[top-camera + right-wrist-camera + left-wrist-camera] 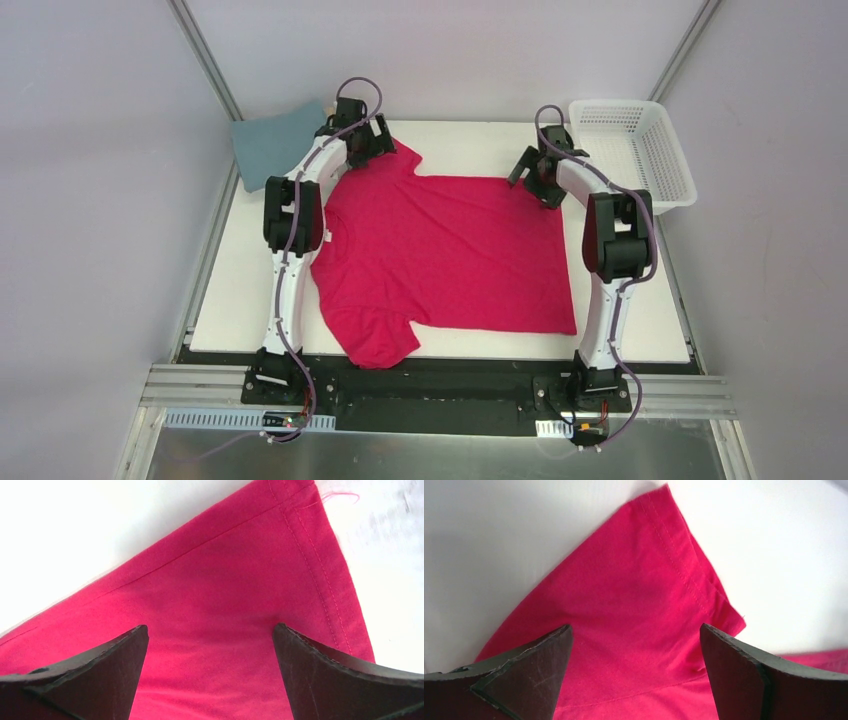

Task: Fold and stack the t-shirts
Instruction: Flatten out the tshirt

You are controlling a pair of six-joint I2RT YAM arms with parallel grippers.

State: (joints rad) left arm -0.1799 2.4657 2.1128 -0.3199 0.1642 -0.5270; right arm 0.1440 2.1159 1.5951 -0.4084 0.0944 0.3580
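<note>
A crimson-pink t-shirt (450, 255) lies spread flat on the white table, neck to the left and hem to the right. My left gripper (372, 142) is open over its far sleeve (639, 585), with the sleeve cloth between the two fingertips (544, 655). My right gripper (532, 168) is open over the far hem corner (280, 555), fingertips (310, 655) down at the cloth. A folded teal-grey t-shirt (275, 140) lies at the back left corner. A bit of tan cloth shows at its edge, and the blue t-shirt is out of view.
A white mesh basket (640, 150) stands at the back right, partly off the table edge. Bare white table (470, 140) shows behind the shirt between the two grippers, and along the left and right sides. Grey walls close in on both sides.
</note>
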